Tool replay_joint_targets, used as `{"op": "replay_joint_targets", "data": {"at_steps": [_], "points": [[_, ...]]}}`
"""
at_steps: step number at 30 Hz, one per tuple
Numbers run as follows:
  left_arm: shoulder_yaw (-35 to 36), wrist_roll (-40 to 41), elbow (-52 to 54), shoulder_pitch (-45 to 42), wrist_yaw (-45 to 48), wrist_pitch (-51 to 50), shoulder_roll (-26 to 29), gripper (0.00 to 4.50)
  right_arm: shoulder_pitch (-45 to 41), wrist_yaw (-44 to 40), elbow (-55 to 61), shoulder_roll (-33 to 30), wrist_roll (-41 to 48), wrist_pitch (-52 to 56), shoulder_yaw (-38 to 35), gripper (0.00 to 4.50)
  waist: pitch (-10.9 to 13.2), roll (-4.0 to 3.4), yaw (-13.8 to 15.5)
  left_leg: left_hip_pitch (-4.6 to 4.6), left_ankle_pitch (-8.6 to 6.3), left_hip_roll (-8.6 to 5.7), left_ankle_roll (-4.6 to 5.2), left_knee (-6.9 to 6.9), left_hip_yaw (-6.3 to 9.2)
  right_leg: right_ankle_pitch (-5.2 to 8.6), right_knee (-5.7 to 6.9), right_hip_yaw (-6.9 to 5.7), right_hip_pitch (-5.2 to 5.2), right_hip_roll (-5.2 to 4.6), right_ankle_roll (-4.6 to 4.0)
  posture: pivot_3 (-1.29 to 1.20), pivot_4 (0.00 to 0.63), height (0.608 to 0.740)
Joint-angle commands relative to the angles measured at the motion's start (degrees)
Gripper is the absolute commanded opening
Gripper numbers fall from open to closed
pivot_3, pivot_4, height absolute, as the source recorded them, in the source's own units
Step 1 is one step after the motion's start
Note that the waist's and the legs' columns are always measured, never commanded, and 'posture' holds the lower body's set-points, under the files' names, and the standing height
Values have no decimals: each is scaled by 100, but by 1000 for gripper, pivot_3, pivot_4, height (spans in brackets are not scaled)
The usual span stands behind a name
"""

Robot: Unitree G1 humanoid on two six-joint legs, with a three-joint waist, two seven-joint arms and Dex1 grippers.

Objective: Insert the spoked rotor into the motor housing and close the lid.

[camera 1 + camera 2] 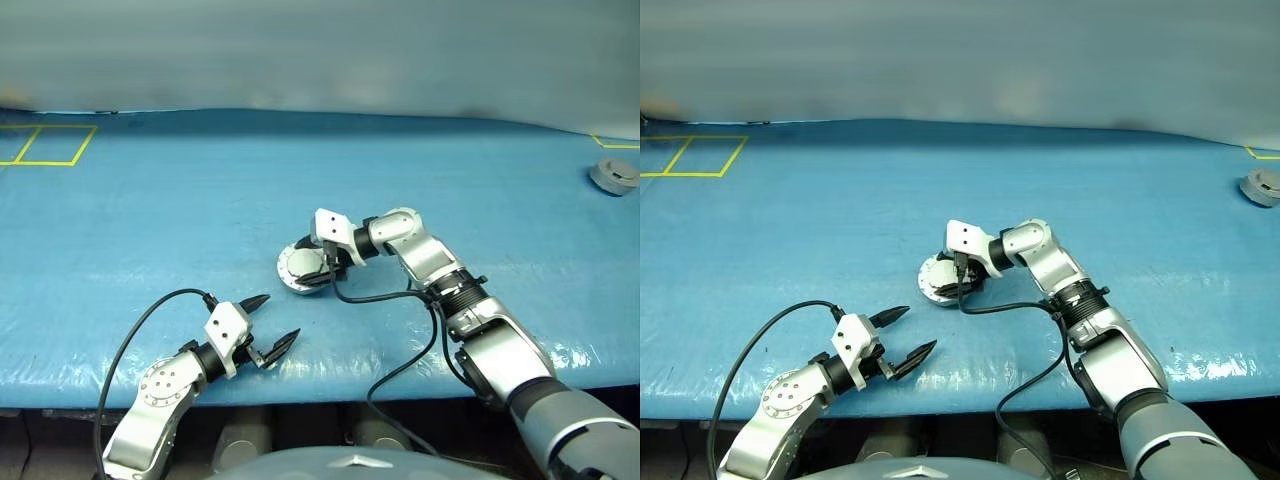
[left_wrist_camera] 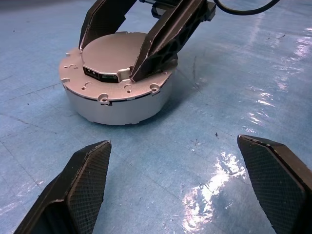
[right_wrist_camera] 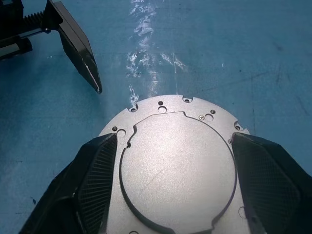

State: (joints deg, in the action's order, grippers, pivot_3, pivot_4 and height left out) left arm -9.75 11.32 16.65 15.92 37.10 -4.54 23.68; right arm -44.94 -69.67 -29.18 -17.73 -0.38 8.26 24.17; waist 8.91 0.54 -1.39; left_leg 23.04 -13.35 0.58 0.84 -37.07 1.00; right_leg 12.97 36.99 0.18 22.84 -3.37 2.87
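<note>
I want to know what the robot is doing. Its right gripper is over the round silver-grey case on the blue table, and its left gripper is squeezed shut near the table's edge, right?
Not quite. The left gripper is wide open, not shut; the left eye view shows its black fingers spread apart. The rest holds: the right gripper is over the round silver-grey case on the blue table.

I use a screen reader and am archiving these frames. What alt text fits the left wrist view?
A round silver-grey motor housing with its lid on sits on a blue table cover. The right gripper reaches down over it, its black fingers spread across the lid's plain top. In the foreground, the left gripper is open, short of the housing.
</note>
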Motion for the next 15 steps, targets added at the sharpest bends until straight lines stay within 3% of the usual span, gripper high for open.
{"op": "replay_joint_targets", "data": {"at_steps": [1,6,10,15], "points": [[-57,11,236,-40,-1,77,-42,4500,-69,88,41,-59,-86,83,-72,4478,0,0,1,0,0,0,0,0,0,0,0,0,0,0,0,0,150,740],[-69,10,182,-63,24,99,-58,4500,-60,168,356,-134,69,356,-264,4478,1,-1,4,0,0,0,0,0,0,-1,0,1,0,-1,0,0,150,740],[-49,22,131,-86,54,113,-62,4500,190,398,1447,-146,610,1300,-749,4478,8,-9,19,3,0,1,0,0,0,-1,0,2,3,-2,0,0,150,740],[-70,45,102,-103,109,113,-60,4500,1201,1214,3417,-40,1087,2749,-1043,4478,7,-7,49,9,-6,3,4,7,12,-5,-2,-5,6,-2,12,0,150,740]]}}
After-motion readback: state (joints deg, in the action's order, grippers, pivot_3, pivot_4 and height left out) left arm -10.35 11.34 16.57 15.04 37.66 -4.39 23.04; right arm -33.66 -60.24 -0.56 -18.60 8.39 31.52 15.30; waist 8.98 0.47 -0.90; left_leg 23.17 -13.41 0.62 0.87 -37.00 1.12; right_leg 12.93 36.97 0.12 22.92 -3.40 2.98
